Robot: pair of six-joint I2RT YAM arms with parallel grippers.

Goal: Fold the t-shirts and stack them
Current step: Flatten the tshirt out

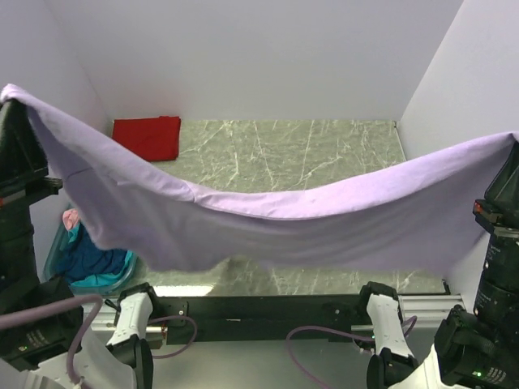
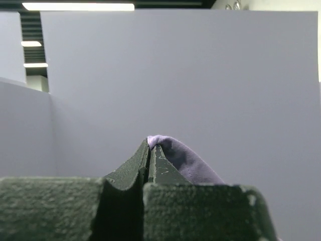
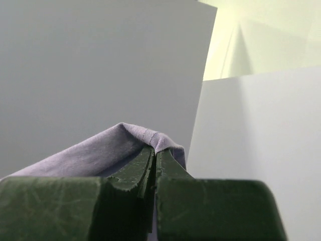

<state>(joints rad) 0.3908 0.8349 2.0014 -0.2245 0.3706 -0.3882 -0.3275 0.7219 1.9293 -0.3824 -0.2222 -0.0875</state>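
A light purple t-shirt (image 1: 268, 219) hangs stretched in the air across the whole table, sagging in the middle. My left gripper (image 1: 11, 99) is raised at the far left and shut on one end of it; the cloth (image 2: 185, 160) shows over its closed fingertips. My right gripper (image 1: 511, 139) is raised at the far right and shut on the other end, where a hemmed edge (image 3: 160, 140) drapes over the tips. A folded red t-shirt (image 1: 147, 136) lies flat at the table's back left corner.
A translucent teal tub (image 1: 89, 271) with pink, blue and teal shirts stands at the near left, partly hidden by the hanging shirt. White walls enclose the marble tabletop (image 1: 308, 154) at the back and on both sides. A black rail (image 1: 259, 306) runs along the near edge.
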